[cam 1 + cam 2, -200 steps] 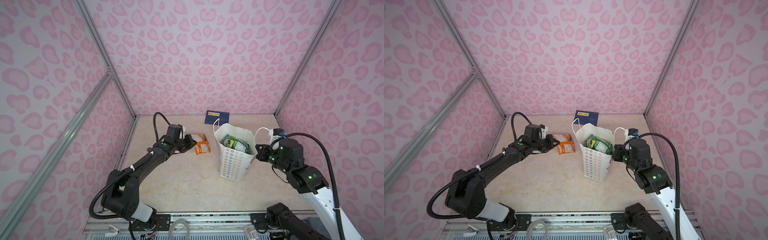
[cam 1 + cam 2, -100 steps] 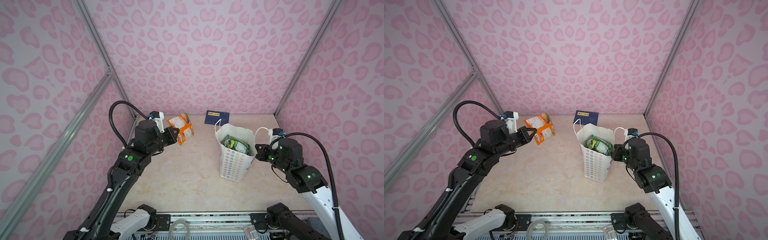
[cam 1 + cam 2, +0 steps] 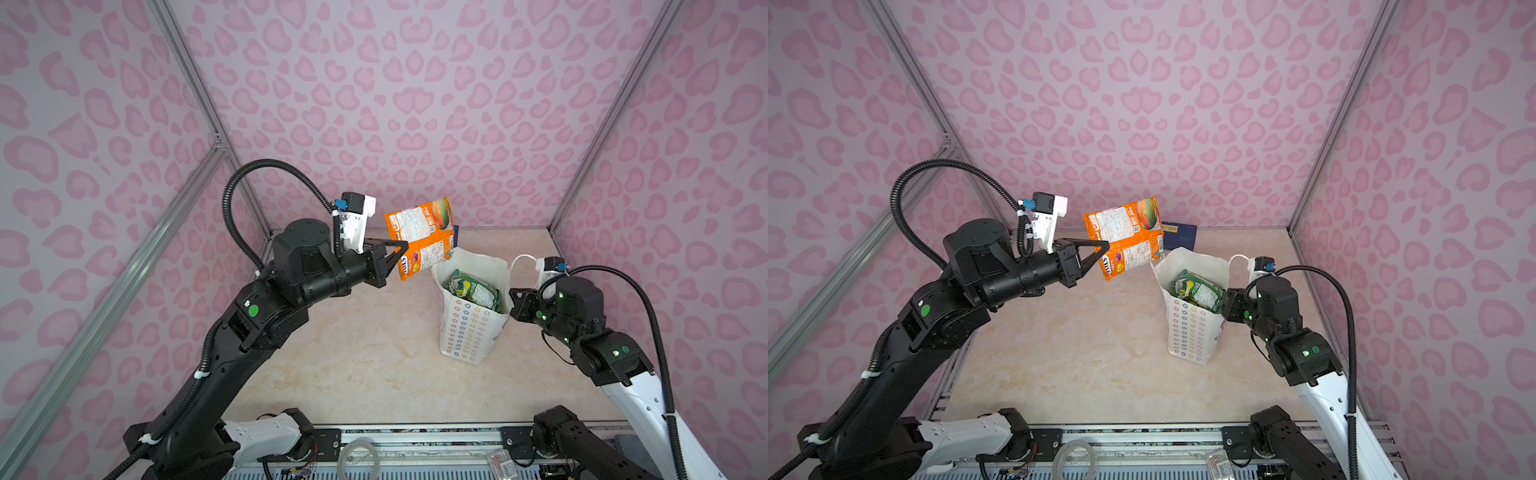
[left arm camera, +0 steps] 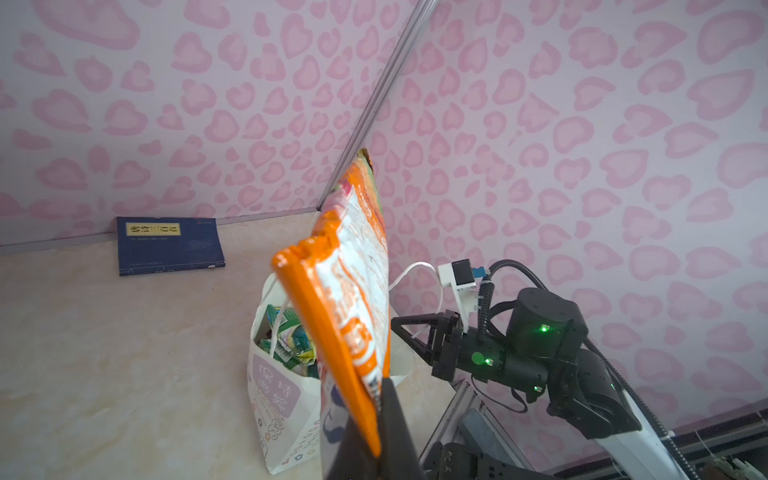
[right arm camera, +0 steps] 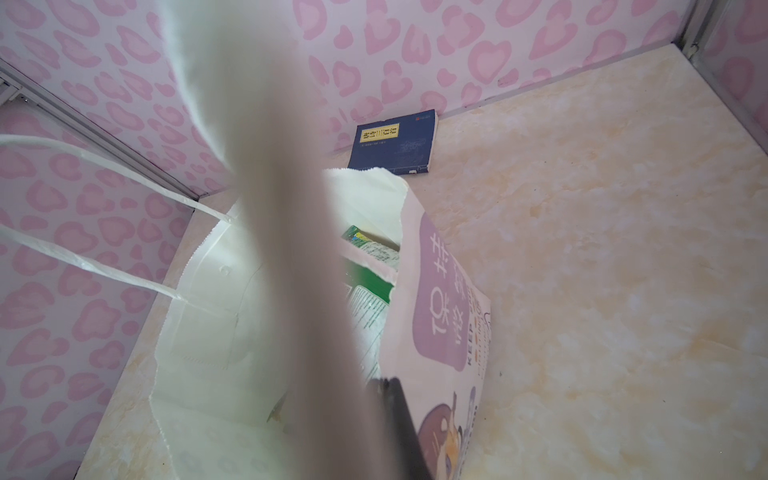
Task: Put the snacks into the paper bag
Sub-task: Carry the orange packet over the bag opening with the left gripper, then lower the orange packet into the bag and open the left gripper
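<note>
Top view: "FOX'S" orange pouch (image 3: 1124, 237) in left pincer (image 3: 1106, 246), near paper bag (image 3: 1190, 332)

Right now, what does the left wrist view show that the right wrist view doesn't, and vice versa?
Only the left wrist view: the orange snack pouch clamped in the left gripper, and the right gripper from outside. Only the right wrist view: the paper bag wall that gripper pinches, blurred up close. Both: the bag, green pouches inside, the dark blue card.
</note>
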Controlling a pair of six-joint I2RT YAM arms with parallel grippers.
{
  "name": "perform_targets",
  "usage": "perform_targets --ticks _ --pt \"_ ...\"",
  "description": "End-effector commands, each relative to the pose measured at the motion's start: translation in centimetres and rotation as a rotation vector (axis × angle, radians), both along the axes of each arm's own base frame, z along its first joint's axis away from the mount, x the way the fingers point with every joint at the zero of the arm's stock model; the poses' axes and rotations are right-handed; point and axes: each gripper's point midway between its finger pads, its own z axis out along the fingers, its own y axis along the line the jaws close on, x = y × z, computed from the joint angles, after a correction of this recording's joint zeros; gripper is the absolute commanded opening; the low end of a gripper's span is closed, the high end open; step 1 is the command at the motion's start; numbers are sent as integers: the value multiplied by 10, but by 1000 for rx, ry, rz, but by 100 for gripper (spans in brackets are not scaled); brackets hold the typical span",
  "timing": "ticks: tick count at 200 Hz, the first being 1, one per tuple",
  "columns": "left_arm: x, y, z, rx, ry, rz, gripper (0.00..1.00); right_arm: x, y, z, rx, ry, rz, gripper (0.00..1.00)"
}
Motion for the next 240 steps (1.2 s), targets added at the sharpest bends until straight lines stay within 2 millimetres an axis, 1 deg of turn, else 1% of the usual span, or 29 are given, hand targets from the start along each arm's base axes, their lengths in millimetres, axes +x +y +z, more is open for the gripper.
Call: perform_targets --ticks 1,26,38,62,90,109,129,151,186,203,223,240 --pt "2 -25 11 23 -64 -35 4 0 2 7 18 -23 8 0" --pt "5 -60 2 72 -60 -91 3 -2 1 9 15 -23 8 0" --pt "10 -72 -4 98 -50 -100 3 -4 1 9 15 -23 10 0" --pt "23 -96 -25 168 -14 -123 3 -5 0 10 9 -21 11 0" --pt "41 -121 -56 254 45 -134 3 -6 1 9 13 -18 15 0" --pt "44 -136 -76 300 96 -168 4 -7 0 8 14 -18 14 0" --pt "40 -147 -92 343 133 -198 3 -8 0 6 14 -13 13 0" --pt "31 -156 -111 383 171 -229 4 -8 -1 5 6 -12 9 0" --pt "19 -162 -148 464 270 -273 4 -8 -1 7 6 -19 11 0" --pt "14 -159 -156 505 281 -267 3 -7 -2 5 -1 -17 9 0" --pt "16 -153 -164 543 294 -239 3 -6 -1 2 -4 -13 9 0" --pt "17 -146 -166 575 303 -214 3 -5 -2 0 -10 -8 7 0"
